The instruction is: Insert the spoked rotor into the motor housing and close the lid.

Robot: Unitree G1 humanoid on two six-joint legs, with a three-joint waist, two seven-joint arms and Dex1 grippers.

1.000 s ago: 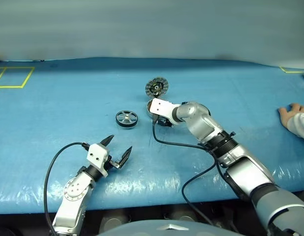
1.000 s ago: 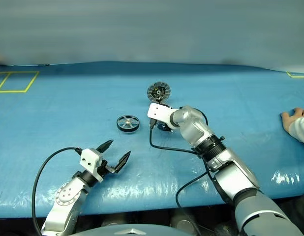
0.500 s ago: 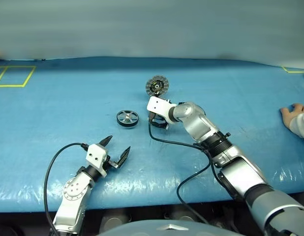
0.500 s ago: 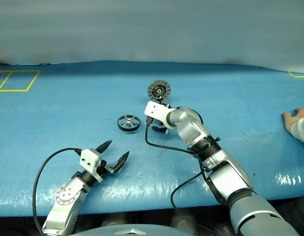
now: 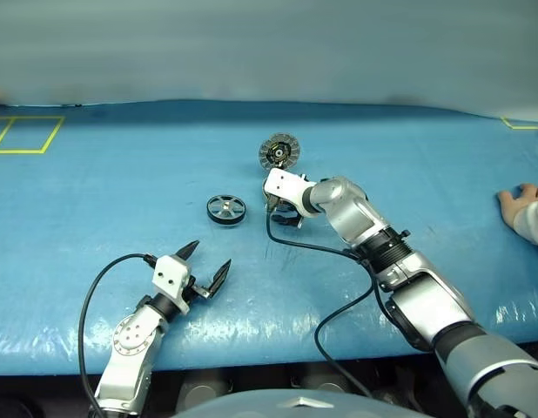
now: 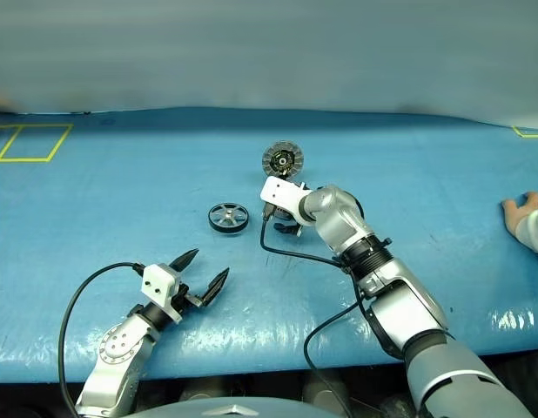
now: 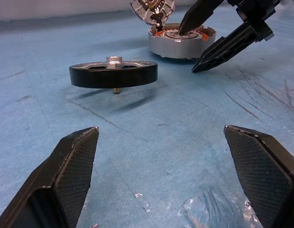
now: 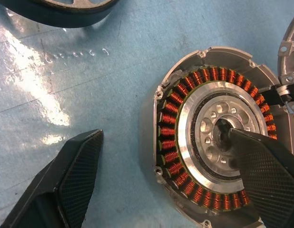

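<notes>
Open blue table (image 5: pixel 95 218) left of the rotor (image 5: pixel 225 210) — right hand (image 7: pixel 204 40) crowds the housing (image 8: pixel 211 137).

A shallow silver motor housing (image 8: pixel 211 137) lies open, face up, showing a copper winding ring around a silver hub. The dark spoked rotor (image 5: pixel 225 209) lies flat nearby. The segmented lid (image 5: pixel 279 151) lies just beyond the housing.

My table's blue cover (image 5: pixel 121 200) looks like shiny, crinkly plastic. The motor housing (image 8: pixel 218 137) has a smooth silver metal wall and hub, with bright copper wire coils. The spoked rotor (image 7: pixel 113 74) has a matt black rim. My fingers (image 7: pixel 71 166) are black with a tiny bumpy grid.
</notes>
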